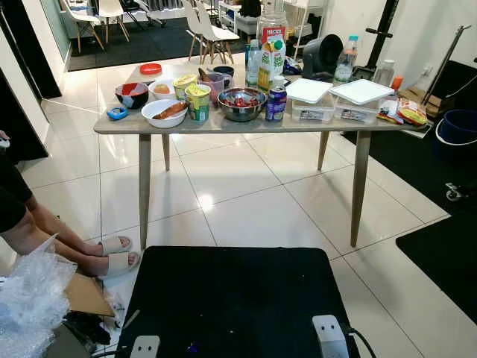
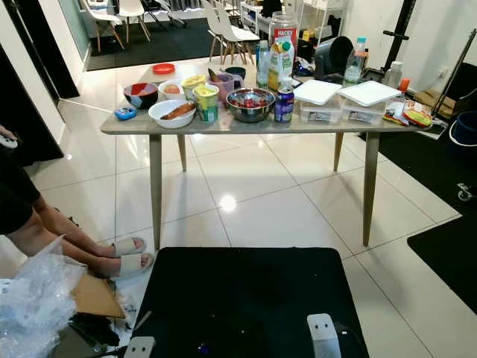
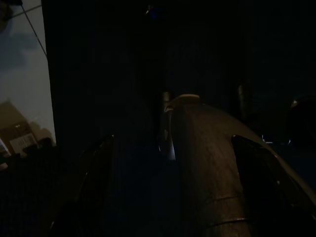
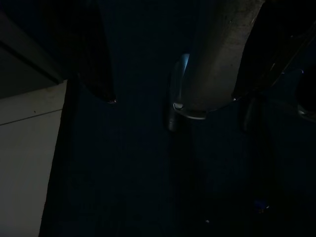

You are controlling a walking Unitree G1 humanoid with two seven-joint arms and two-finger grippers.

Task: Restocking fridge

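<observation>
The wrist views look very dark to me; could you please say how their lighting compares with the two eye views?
Left eye view: bright and sharp, with a lamp glare spot on the floor tiles under the table. Right eye view: equally clear, same glare. Left wrist view: nearly black, only dim outlines. Right wrist view: likewise dark, with a pale surface at one edge.

2 arms move in shade; wrist views v. dark.
</observation>
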